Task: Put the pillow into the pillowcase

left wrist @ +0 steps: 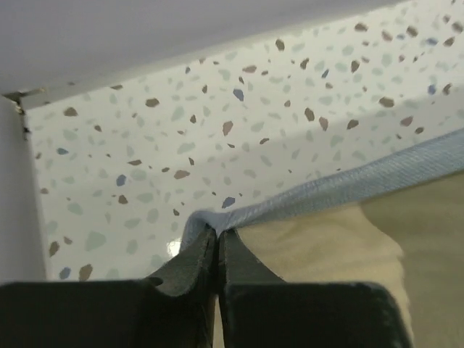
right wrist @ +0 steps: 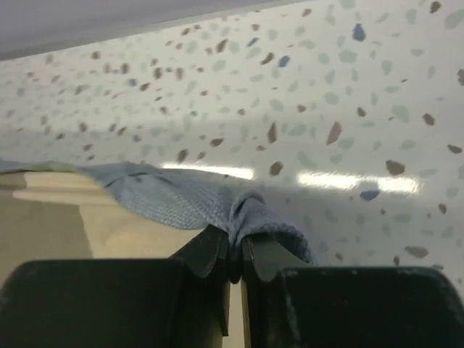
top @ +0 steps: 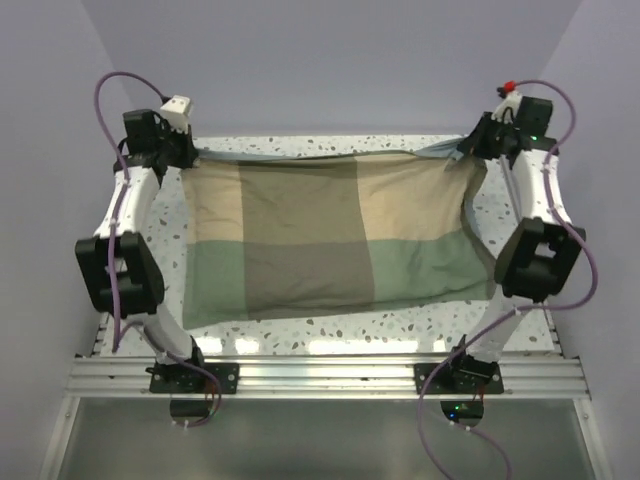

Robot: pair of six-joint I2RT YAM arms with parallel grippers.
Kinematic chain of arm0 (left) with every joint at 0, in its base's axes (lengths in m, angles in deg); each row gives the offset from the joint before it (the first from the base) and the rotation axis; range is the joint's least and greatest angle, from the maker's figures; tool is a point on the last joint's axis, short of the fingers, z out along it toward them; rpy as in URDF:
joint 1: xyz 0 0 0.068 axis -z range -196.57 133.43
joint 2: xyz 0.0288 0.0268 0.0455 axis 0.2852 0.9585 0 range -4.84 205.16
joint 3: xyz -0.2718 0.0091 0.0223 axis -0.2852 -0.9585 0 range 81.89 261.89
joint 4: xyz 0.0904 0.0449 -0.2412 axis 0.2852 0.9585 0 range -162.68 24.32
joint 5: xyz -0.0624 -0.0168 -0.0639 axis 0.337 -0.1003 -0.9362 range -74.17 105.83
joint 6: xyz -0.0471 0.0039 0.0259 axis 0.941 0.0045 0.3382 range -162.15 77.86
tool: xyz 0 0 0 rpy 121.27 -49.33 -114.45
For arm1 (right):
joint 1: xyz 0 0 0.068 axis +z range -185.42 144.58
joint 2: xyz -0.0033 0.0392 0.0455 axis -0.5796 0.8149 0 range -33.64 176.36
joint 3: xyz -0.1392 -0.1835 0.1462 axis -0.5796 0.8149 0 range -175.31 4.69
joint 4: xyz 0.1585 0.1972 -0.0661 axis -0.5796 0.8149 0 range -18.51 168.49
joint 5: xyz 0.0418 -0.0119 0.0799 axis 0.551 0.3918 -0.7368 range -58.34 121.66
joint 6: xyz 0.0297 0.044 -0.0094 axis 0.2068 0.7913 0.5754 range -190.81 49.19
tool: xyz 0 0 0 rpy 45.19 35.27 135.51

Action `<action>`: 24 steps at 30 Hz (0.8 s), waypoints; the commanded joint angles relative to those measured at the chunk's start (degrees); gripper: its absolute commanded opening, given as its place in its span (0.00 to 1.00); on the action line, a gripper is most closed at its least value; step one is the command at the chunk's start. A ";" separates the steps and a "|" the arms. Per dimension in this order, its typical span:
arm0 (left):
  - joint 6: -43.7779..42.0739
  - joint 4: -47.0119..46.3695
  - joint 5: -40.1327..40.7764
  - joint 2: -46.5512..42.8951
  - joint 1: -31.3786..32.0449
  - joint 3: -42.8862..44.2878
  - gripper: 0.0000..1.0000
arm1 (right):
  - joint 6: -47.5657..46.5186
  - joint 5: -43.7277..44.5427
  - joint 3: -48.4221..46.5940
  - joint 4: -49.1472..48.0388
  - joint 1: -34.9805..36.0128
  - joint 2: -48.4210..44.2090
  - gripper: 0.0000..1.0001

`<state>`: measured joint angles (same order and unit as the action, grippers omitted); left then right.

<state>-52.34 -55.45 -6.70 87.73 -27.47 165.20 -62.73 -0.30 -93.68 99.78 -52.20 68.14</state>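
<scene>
While pinch-tight in left pincer (left wrist: 217, 239) and right pincer (right wrist: 237, 245), pillowcase (top: 330, 240) lengthwise left-to-right.

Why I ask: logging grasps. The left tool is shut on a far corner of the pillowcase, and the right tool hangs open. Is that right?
No: the right tool is shut too, on the other far corner of the pillowcase, as the right wrist view shows. The left tool grips as stated.

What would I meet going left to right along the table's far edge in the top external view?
left gripper, shut on one far corner → pillowcase, spread between the two → right gripper, shut on the other far corner.
</scene>
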 commanded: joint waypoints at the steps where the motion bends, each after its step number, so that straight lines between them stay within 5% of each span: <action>1: -0.36 -6.26 7.58 11.89 1.93 12.10 0.13 | -2.37 20.32 -11.69 -4.66 1.57 11.83 0.11; 2: 0.17 -2.16 9.15 20.54 2.10 23.28 0.40 | -2.19 22.37 -16.46 -0.74 1.92 15.26 0.49; 3: 0.44 1.71 10.82 25.24 2.19 30.35 0.50 | -1.84 24.91 -21.20 0.87 2.01 19.03 0.68; 6: 1.41 16.93 14.60 40.29 2.28 55.80 0.72 | -5.59 31.60 -23.81 -1.73 2.19 20.57 0.99; 8: 1.23 18.54 15.67 40.07 2.11 57.41 0.82 | -7.36 31.88 -23.71 0.34 2.10 18.73 0.99; 11: 0.62 10.84 14.09 28.08 1.93 40.23 1.00 | -9.92 27.16 -20.82 3.61 1.22 14.34 0.99; 14: -1.93 13.15 8.65 19.33 2.11 28.07 1.00 | -13.69 21.70 -16.69 7.02 0.87 9.25 0.99; 20: -3.34 29.50 -1.28 12.22 2.28 23.14 1.00 | -19.76 7.11 -13.00 27.13 0.87 3.70 0.99; 24: -2.02 24.79 -2.88 1.84 2.46 7.45 1.00 | -21.52 2.44 -1.59 29.71 1.04 -6.55 0.99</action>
<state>-53.89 -32.96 -5.21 95.54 -25.13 181.24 -80.72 9.16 -101.52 120.74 -51.45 67.14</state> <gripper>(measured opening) 0.997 0.986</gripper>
